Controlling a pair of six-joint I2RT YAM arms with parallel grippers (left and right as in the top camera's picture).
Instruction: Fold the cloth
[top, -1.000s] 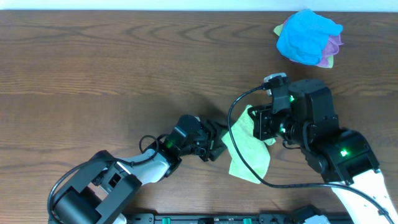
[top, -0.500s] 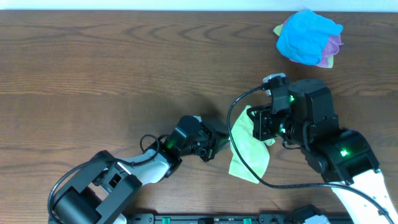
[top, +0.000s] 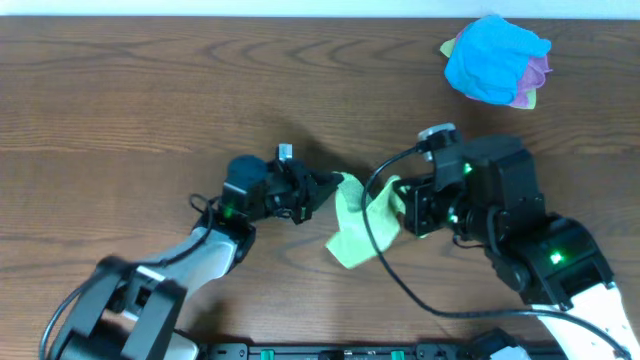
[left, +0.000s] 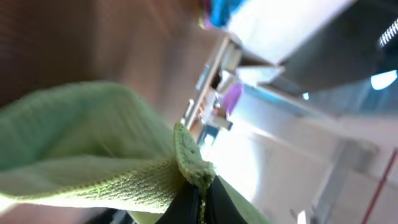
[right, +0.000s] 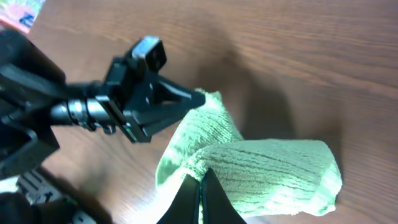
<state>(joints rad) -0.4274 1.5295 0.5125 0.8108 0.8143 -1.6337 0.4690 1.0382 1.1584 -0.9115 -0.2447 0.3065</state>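
Observation:
The cloth (top: 362, 222) is a light lime-green terry piece, bunched and lifted between both arms near the table's middle. My left gripper (top: 334, 183) is shut on its left corner; in the left wrist view the dark fingertips (left: 200, 199) pinch the cloth (left: 93, 143) edge. My right gripper (top: 403, 207) is shut on the right side of the cloth. From the right wrist camera, its fingertips (right: 200, 186) clamp a fold of the cloth (right: 267, 174), and the left gripper (right: 198, 99) holds the far corner. No tag shows.
A bundle with a bright blue cloth (top: 492, 55) over a purple cloth (top: 537, 75) lies at the table's back right. A black cable (top: 375, 230) loops from the right arm over the green cloth. Bare wooden tabletop (top: 150, 110) spreads to the left and back.
The left gripper closed on the cloth's left edge, then lifted and pulled it up and to the left. The cloth rose off the table and bunched between both grippers.

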